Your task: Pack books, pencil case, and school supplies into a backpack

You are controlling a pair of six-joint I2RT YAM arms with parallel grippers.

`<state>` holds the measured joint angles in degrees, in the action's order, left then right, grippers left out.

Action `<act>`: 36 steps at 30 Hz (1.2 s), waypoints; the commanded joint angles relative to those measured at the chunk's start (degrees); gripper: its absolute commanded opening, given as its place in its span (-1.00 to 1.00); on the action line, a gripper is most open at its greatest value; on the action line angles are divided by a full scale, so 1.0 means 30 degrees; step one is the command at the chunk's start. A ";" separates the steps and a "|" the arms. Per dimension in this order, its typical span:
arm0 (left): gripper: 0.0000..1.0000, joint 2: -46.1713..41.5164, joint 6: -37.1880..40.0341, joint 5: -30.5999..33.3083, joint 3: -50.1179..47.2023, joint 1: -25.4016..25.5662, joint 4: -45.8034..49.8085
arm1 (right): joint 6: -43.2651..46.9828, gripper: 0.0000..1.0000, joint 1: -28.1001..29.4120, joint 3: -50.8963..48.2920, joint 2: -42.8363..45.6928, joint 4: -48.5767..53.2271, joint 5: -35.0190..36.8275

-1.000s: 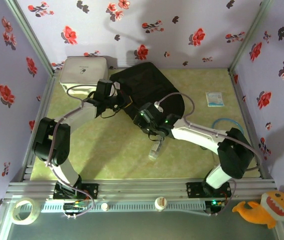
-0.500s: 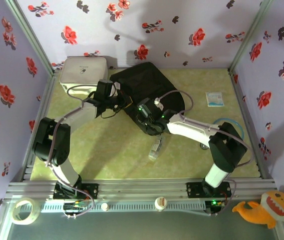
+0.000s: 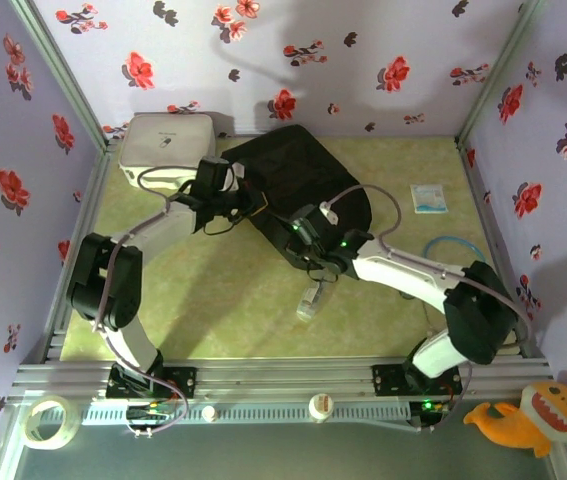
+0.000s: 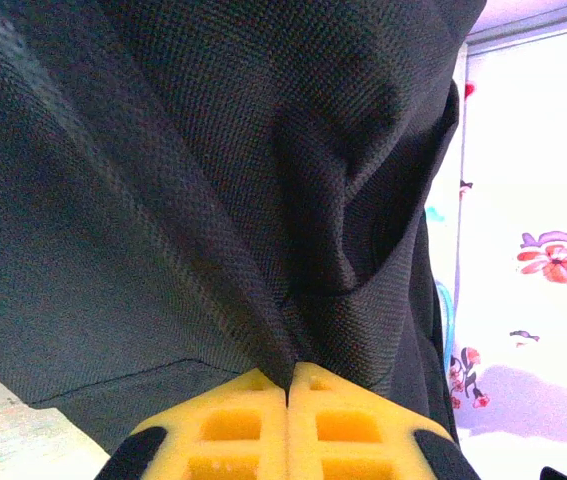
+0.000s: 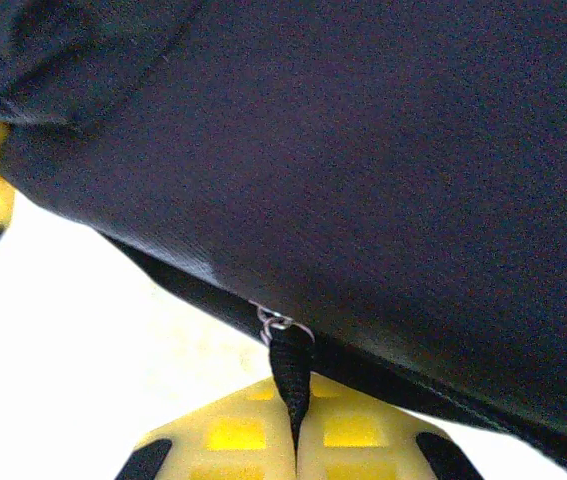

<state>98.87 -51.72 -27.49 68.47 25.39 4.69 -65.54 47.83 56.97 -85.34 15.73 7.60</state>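
Black backpack [image 3: 298,170] lies flat at the far edge of the table [image 3: 213,300], about mid-width, its near corner pointing toward the table centre. Left gripper [image 4: 289,372] sits at the backpack's left side with its yellow fingers pressed together, pinching a raised fold of the black fabric. Right gripper [image 5: 294,422] is at the backpack's near edge, fingers closed tight on the black zipper pull [image 5: 289,368]; the pull hangs from a small metal ring [image 5: 281,323] on the seam. White rounded box [image 3: 168,140] is in the far-left corner, just beside the backpack. Small white-blue packet [image 3: 428,197] lies near the right edge, well apart from the backpack. Small pale item [image 3: 309,300] lies around the table centre, nearer than the right gripper, too small to identify. Light blue loop [image 3: 453,245] lies by the right edge, partly behind the right arm. Tape roll [image 3: 45,420] and orange plush toy [image 3: 528,415] sit off the table, in front of the near rail.
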 commanded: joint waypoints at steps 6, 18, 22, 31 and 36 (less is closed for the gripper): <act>-1.00 0.0822 0.1192 -0.0028 0.1164 -0.0298 -0.0219 | 0.1687 -1.00 -0.0466 -0.2874 0.3021 0.1779 -0.0863; -1.00 0.1349 0.1356 0.0147 0.0967 -0.0649 -0.0246 | 0.2159 -1.00 -0.2179 -0.3825 0.5668 0.6095 0.1158; -1.00 0.1437 0.1379 0.0161 0.0893 -0.0671 -0.0208 | 0.2380 -1.00 -0.2876 -0.3961 0.5830 0.6385 0.1245; -1.00 0.2291 0.2457 -0.0477 0.1845 -0.0899 0.0783 | 0.7503 -1.00 -0.3552 -0.1921 0.4011 0.5045 -0.1530; -0.13 0.1759 0.2857 0.0996 0.1551 -0.1780 0.1977 | 0.9332 -1.00 -0.3525 -0.0303 0.1604 0.3726 -0.2696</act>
<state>105.21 -45.15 -28.49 72.44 22.15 8.78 -43.35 37.54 53.23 -77.80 28.75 2.07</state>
